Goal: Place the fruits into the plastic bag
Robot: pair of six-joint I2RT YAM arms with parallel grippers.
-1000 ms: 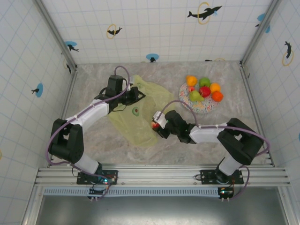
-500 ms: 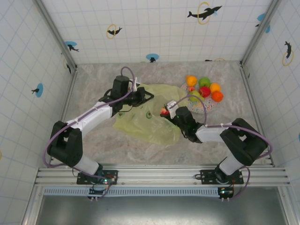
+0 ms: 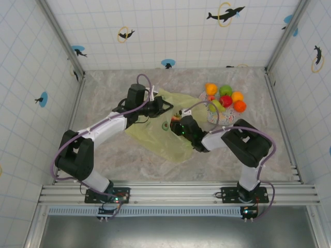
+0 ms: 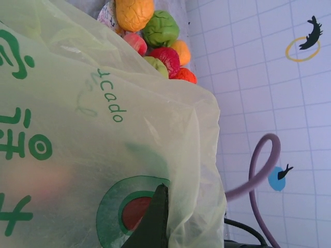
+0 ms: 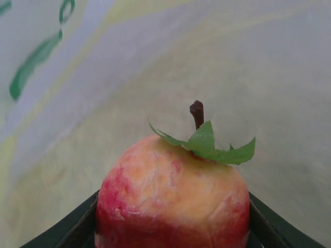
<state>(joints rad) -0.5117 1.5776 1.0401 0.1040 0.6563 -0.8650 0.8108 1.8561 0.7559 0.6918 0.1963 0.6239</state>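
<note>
The right gripper (image 3: 176, 124) has pushed toward the table's far side with its apple (image 5: 170, 196), into the mouth of the bag (image 3: 150, 135), and its arm has folded in tighter. The left gripper (image 3: 163, 106) has crept a little right along the bag's far rim.

The bag lies crumpled near the middle of the table (image 3: 114, 155), its open end toward the plate. The left gripper is pinched onto the rim there, holding it up. In the left wrist view a single dark fingertip (image 4: 155, 217) lies against the film beside an avocado print (image 4: 132, 209).

The right gripper's fingers (image 5: 77, 227) are pressed against both sides of the red-and-yellow apple. Its stem and green leaf point up, and pale bag film lies all around it.

The other fruits (image 3: 226, 101) are heaped on the speckled plate toward the table's far right: three orange, two green, two red. The right arm's purple cable (image 3: 199, 106) arches over the gap between the bag mouth and the plate's left rim.
</note>
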